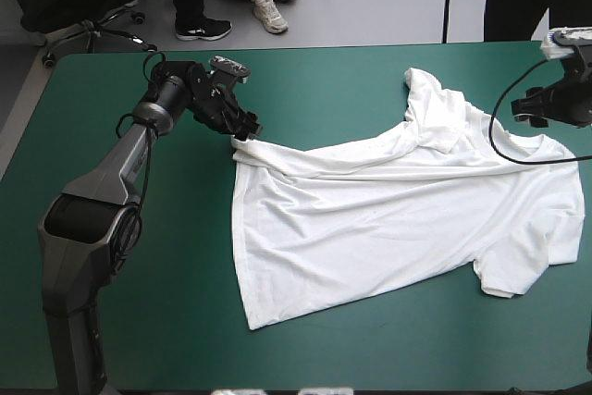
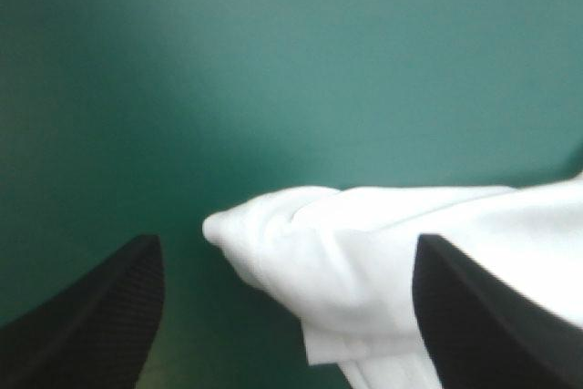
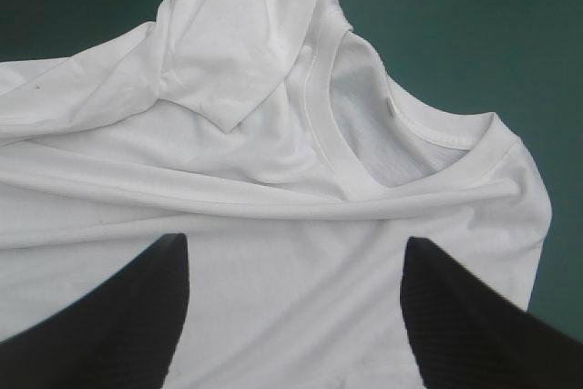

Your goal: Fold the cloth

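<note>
Fingers of the left gripper point(image 2: 287, 241): spread wide and holding nothing. The far hem corner point(image 2: 246, 220) of the T-shirt point(image 2: 474, 243) lies on the cover between them, so a pinch here would take that corner.
Fingers of the right gripper point(image 3: 293, 241): also wide apart and empty. They hang over the chest of the shirt with the collar point(image 3: 401, 148) just ahead.
Where the shirt lies: on the middle and right of the teal-green cover point(image 1: 370, 71), spread mostly flat. Its hem is toward the table's left and its collar toward the right edge.
Far sleeve point(image 3: 228, 52): sticking out past the far edge beside the collar, crumpled rather than laid out.
Far edge: a long ridge of creases point(image 1: 370, 159) runs from the hem corner toward the collar, so that side is not smooth.
Near sleeve point(image 1: 509, 275): lies flat, pointing to the near right.
Why the arms sit so: there is one at each end of the far side. From where I stand, that looks meant to lift that side as one and carry it over toward the near side.
Stage: no fold is made yet, and both grippers look poised to grasp.
Risk: the hem corner is bunched in layers, so a pinch may catch only the top one. The crumpled sleeve could also get trapped inside the fold.
</note>
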Controlling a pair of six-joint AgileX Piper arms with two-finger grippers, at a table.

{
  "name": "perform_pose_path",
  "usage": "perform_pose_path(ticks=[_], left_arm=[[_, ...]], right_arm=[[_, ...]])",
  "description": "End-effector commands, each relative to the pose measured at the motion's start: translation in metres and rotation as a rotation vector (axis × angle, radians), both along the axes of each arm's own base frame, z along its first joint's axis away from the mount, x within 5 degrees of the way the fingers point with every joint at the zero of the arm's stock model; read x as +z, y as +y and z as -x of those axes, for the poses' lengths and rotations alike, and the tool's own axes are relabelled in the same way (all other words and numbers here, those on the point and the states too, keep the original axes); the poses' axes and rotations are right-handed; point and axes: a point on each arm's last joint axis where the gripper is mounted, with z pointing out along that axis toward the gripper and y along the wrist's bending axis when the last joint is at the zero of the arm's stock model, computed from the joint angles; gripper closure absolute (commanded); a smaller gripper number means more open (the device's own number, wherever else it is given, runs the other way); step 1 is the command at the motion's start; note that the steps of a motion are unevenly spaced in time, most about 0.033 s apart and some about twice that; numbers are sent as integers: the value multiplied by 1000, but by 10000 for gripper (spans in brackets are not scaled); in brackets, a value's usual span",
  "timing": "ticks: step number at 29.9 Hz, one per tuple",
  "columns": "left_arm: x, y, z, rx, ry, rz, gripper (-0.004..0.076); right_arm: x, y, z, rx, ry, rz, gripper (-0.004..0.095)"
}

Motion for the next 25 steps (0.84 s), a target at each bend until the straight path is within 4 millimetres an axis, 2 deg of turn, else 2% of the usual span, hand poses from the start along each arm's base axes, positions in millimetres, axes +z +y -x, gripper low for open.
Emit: perform_pose_path(ticks=[1, 7, 10, 14, 17, 21, 25], left_arm=[[29, 1, 0, 21, -91, 45, 176], [2, 0, -8, 25, -27, 35, 176], [-11, -1, -10, 24, 12, 32, 217], [-19, -4, -11, 25, 47, 51, 338], [-19, -5, -11, 21, 48, 65, 494], [-20, -5, -9, 18, 67, 69, 720], [-20, -6, -9, 17, 71, 70, 739]], right_arm=[[19, 3, 5, -4, -96, 1, 291], [18, 5, 3, 12, -96, -9, 299], [17, 5, 3, 21, -92, -2, 300], [17, 6, 4, 43, -91, 11, 301], [17, 8, 4, 88, -91, 21, 300], [14, 32, 3, 250, -71, 47, 300], [11, 69, 0, 372, -48, 120, 301]])
